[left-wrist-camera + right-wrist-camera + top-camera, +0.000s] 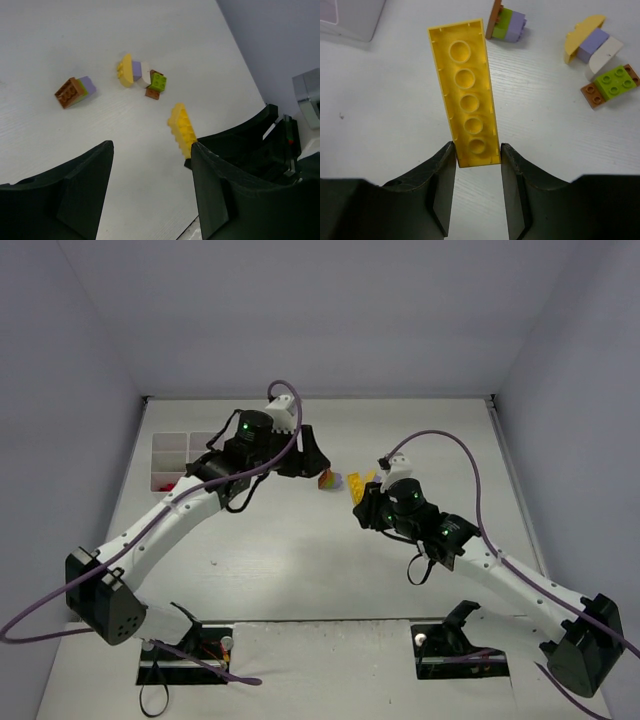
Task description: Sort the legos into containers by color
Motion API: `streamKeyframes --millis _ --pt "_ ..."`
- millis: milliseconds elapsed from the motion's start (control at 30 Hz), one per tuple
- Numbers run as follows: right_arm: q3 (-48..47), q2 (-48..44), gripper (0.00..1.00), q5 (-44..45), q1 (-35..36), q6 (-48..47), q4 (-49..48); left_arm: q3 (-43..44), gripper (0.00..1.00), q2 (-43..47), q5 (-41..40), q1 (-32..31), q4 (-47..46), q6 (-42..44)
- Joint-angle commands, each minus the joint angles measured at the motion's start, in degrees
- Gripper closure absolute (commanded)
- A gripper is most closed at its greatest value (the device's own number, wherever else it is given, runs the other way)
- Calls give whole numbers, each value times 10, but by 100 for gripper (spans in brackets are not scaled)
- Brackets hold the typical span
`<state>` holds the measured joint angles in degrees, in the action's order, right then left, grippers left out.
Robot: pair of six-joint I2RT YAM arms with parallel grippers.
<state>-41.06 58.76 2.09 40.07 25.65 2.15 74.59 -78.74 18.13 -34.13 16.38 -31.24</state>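
The right gripper (477,152) pinches one end of the long yellow brick (465,85), which sticks out beyond the fingers with its hollow underside facing the wrist camera. The left gripper (152,195) is spread wide, nothing between its fingers, just left of that brick. On the table (380,100) between the two grippers lie a brown, green and lilac stack (75,91), a yellow, lilac and white group (132,71) and a green-on-brown pair (156,84). The white tray (170,440) sits far left, partly behind the left arm, with something red (165,483) (too small to identify) in a near compartment.
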Motion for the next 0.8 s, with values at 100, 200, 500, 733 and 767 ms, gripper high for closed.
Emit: streamKeyframes --millis 100,200,500,733,767 --pt "-32 -9 100 -1 21 -33 -80 73 43 -43 -5 -41 -34 -15" --pt "-34 -14 100 -6 22 -39 -87 84 43 -57 -5 -50 -27 -12" --pt "-37 -12 100 -32 23 -47 -99 101 44 -96 6 -66 -26 -14" --pt "-36 -9 100 -37 22 -51 -104 119 69 -122 23 -72 -24 -19" --pt "-36 -9 100 -37 22 -51 -104 119 69 -122 23 -72 -24 -19"
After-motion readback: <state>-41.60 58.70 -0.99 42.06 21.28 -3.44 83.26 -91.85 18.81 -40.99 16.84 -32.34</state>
